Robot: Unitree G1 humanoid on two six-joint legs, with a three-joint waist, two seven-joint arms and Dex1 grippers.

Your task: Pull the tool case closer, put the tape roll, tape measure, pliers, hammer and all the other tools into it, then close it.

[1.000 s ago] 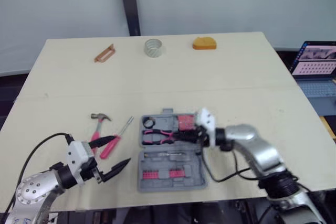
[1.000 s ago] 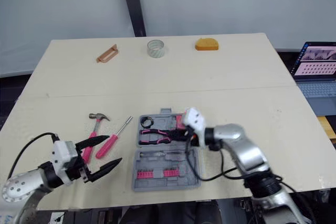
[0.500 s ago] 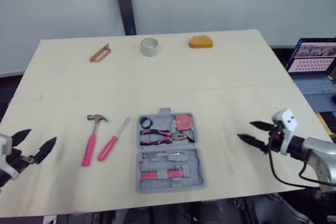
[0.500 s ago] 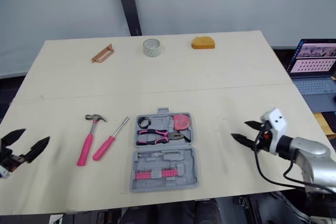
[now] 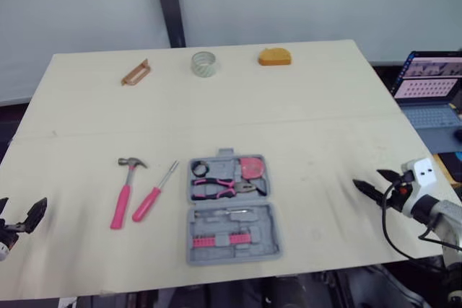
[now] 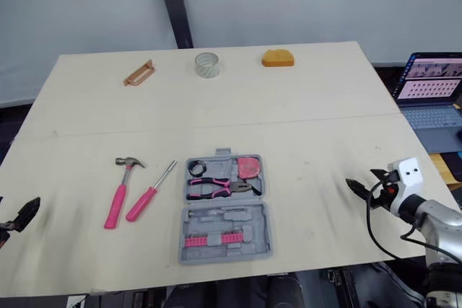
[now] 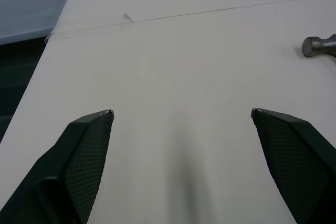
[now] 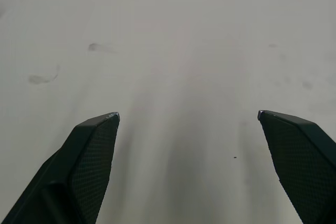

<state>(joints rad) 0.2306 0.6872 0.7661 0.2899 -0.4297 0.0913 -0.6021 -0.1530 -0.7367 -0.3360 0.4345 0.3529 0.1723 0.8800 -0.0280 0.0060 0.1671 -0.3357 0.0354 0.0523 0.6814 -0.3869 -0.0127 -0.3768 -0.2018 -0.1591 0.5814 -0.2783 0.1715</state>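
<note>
Left eye view, and the pale table (image 5: 325,106) is all laid out. The open tool case (image 5: 268,216) sits at six o'clock, close to the near edge. It lies flat with its long axis running twelve to six, the handle toward twelve and the hinge crossing nine to three. The pink-handled pliers (image 5: 224,188) are already bedded in its far half.

The trouble I'd watch for is that near edge. Drag the case any closer and it could tip off the table.

Next down is the hammer (image 5: 124,192), at nine o'clock of the case. Its head points to twelve and its pink handle trails toward six. The screwdriver (image 5: 155,191) lies just beside it, tip toward one o'clock and grip toward seven. They're near enough that fingers going for one could knock the other askew.

Way out at twelve, well apart from the case, are the tape roll (image 5: 203,63) and the orange bread-shaped block (image 5: 275,57). A brown tool (image 5: 136,73) lies at eleven. That's a long reach, and a poor pinch out there could shove something off the far edge.

The left gripper (image 7: 181,112) hangs at eight o'clock, fingers spread wide and empty over bare table. The right gripper (image 8: 188,114) is at four o'clock, also spread and holding nothing.
</note>
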